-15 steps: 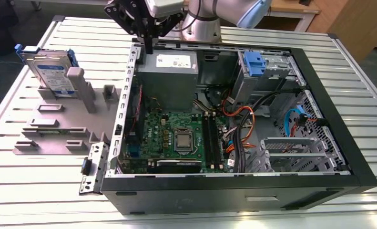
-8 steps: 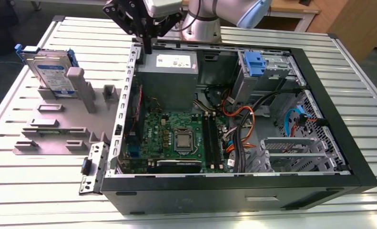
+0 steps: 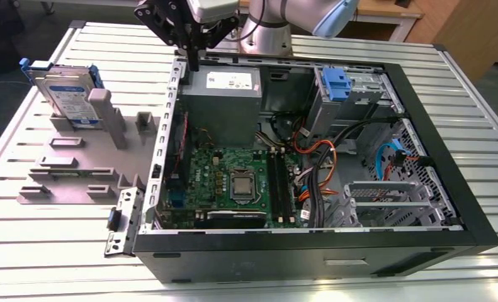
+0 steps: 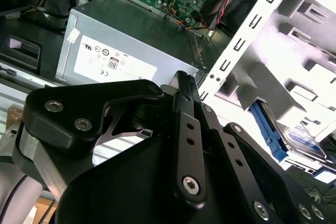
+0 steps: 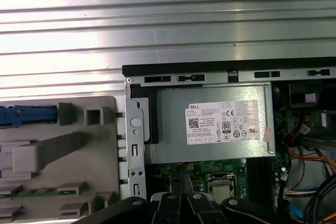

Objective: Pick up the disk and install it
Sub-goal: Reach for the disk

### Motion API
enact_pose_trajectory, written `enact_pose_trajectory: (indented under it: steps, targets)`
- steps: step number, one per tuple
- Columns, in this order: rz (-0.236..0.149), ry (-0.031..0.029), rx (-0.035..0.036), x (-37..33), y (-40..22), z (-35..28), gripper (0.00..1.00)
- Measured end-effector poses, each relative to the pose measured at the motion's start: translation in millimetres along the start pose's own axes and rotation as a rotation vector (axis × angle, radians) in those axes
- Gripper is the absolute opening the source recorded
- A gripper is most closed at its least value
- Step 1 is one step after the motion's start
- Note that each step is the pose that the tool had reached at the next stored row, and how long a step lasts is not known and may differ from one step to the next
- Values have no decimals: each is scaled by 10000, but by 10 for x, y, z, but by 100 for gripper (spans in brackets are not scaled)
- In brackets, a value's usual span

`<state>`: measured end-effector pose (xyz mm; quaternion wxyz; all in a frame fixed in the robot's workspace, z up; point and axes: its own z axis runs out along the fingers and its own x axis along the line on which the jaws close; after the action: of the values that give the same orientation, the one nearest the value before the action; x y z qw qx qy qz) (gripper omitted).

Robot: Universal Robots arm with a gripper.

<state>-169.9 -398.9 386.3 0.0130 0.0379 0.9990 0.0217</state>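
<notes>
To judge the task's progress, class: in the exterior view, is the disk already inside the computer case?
No, the disk stands in the grey holder outside the computer case, at the exterior view's left.

Black gripper (image 3: 193,63) on a silver and pale-blue arm (image 3: 265,34)

Blue plastic frames the disk (image 3: 67,97); ribbed shiny metal table (image 3: 55,251).

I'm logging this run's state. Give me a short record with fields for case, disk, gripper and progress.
case: open, lying on the table
disk: upright in the grey holder, beside the case on the exterior view's left
gripper: shut, empty, at the case wall by the power supply
progress: disk not picked up
</notes>
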Motion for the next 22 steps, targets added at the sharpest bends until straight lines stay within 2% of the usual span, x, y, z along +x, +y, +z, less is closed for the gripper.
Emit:
enact_pose_trajectory:
  steps: [11, 13, 22]
  targets:
    - [-1, 0, 0, 34, -3, -1, 11]
    - [-1, 0, 0, 67, -5, -1, 11]
    - [-2, 0, 0, 99, -7, -1, 11]
